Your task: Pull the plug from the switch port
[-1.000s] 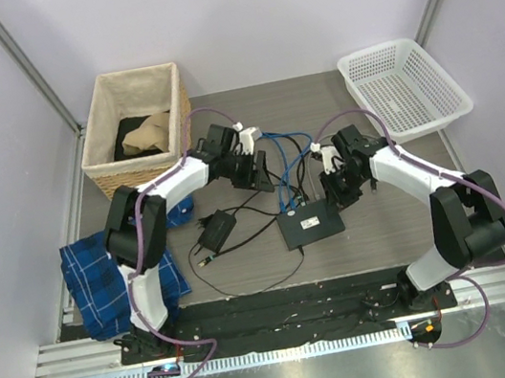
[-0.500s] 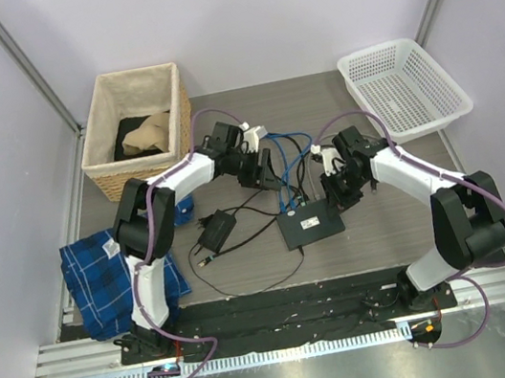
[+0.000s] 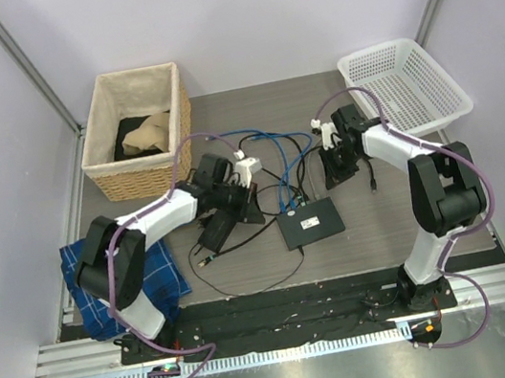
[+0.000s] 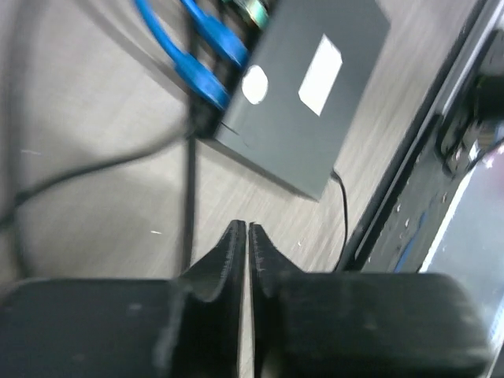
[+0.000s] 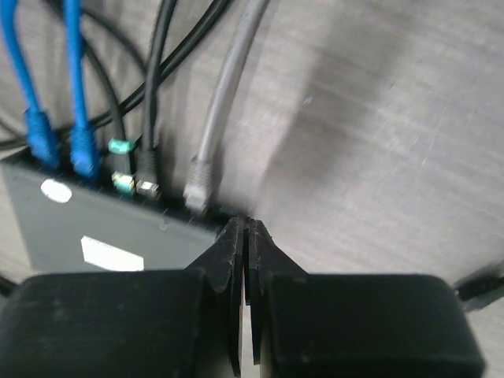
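Note:
The switch port (image 3: 312,224) is a flat black box with a white label, lying mid-table. Two blue plugs (image 5: 82,153), a green one, a black one and a grey plug (image 5: 197,186) sit in its row of sockets. My left gripper (image 3: 250,215) hovers just left of the box, shut with nothing between its fingers (image 4: 246,228). My right gripper (image 3: 333,178) is behind the box's right end, shut, with its tips (image 5: 246,223) over the box's back right corner beside the grey plug. A thin dark sliver shows in its slit; I cannot tell what it is.
A black adapter brick (image 3: 216,232) lies left of the switch, with black cable looping toward the front. Blue cables (image 3: 269,142) arc behind. A wicker basket (image 3: 135,180) stands back left, a white plastic basket (image 3: 435,120) back right, and a blue plaid cloth (image 3: 102,272) lies at the left.
My left gripper has come back from above the blue cables toward the near left and has closed. My right gripper has drawn back from the switch's right end.

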Robot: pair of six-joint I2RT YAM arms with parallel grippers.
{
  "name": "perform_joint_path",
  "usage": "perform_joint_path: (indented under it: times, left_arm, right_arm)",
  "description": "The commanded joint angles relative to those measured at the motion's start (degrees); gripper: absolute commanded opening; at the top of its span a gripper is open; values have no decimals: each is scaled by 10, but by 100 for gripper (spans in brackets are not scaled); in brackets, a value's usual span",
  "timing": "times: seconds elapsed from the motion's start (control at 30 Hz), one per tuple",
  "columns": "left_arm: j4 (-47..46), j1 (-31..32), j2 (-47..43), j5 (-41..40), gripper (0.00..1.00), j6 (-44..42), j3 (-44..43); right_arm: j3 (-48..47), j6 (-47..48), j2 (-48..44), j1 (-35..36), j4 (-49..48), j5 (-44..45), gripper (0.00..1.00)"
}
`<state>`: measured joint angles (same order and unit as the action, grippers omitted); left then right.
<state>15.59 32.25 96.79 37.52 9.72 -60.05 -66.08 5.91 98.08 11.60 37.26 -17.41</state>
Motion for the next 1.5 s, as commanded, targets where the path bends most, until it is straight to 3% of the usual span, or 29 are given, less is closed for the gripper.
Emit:
perform_joint_path:
  times: [0.0,0.13,0.2,0.33,0.4,0.43,0.47,0.53,0.7,0.9,1.13,1.37,1.47]
  left_arm:
    - [-27,35,-4,11,4,-44,31]
    - [-41,56,17,5,0,-1,34]
    - [-64,56,26,-13,0,19,29]
    - [-59,52,44,-81,1,11,-11]
    - [-59,38,52,-89,15,5,-44]
    - [-59,33,65,-86,33,7,-58]
    - [-61,26,72,-80,39,12,-80]
    - [-62,10,100,-50,47,39,-105]
    - [-65,-10,169,21,50,107,-174]
    - [-78,-14,243,80,49,148,-205]
    - [-105,-15,271,120,44,179,-212]
    - [-94,-17,263,104,19,178,-201]
    - [-115,-18,242,87,13,200,-165]
  right_arm:
    - [-40,9,30,-1,-19,43,1]
    - [-48,5,23,-1,13,68,1]
    - [-34,7,-23,2,34,62,1]
    - [23,84,-126,117,62,75,1]
    - [65,138,-177,155,74,68,1]
    - [96,149,-193,172,75,66,1]
    - [111,168,-203,177,75,65,1]
    - [139,182,-214,178,79,58,2]
    - [156,215,-205,178,84,49,1]
    - [168,291,-191,179,111,29,2]
    - [177,275,-157,179,26,91,1]
    - [136,300,-86,160,-57,162,1]
    - [93,306,-46,138,-86,166,1]
